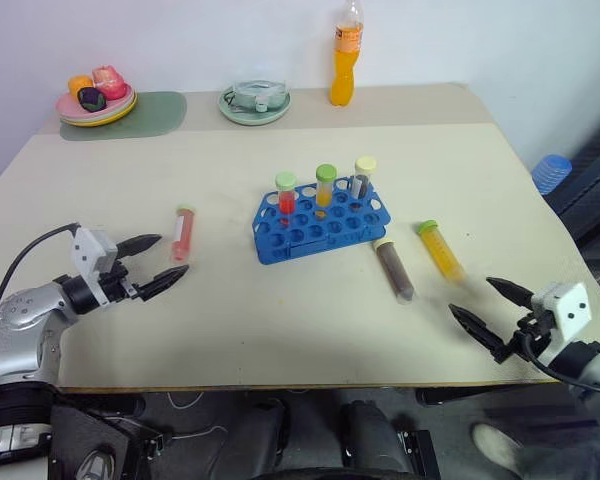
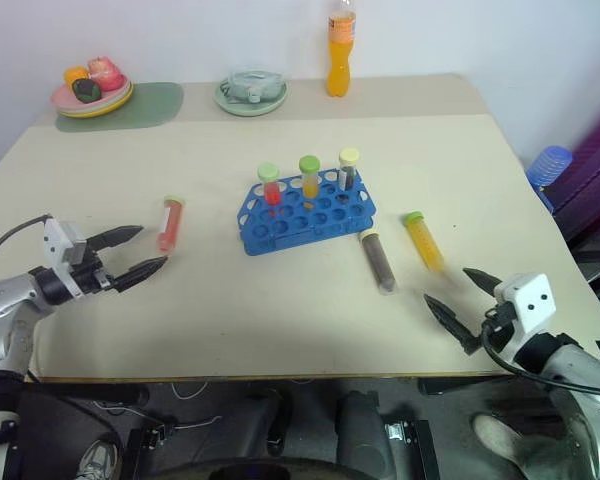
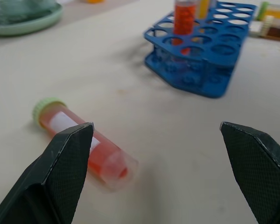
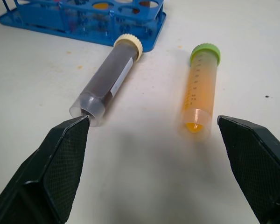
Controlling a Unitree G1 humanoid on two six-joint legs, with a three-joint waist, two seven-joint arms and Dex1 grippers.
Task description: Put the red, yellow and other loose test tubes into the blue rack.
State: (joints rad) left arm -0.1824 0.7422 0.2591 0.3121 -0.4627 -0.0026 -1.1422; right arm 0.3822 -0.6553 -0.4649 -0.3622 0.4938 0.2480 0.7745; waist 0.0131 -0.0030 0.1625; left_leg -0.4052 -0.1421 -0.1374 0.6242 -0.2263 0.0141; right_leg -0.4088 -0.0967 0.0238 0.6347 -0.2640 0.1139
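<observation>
so three loose tubes are lying flat on the worktop (image 1: 280, 330) and three already stand in the blue rack (image 1: 320, 222), which sits about mid-worktop. the red tube (image 1: 183, 233) lies on the left side, between the rack and the left edge, its long axis running roughly front to back with the green cap at the far end. the left end effector (image 1: 152, 264) is spread wide with nothing in it, and the red tube sits just ahead of it, off toward one finger rather than centred in the gap, so i'd say that arm owns this one and needs a small sideways shift first. the right end effector (image 1: 490, 305) is also wide and empty near the front right corner, with the yellow tube (image 1: 441, 249) and the brown tube (image 1: 393, 269) just beyond it, both lying with caps toward the rack. in the right wrist view the yellow one lies nearer one finger and the brown one nearer the other, so neither is lined up yet.
</observation>
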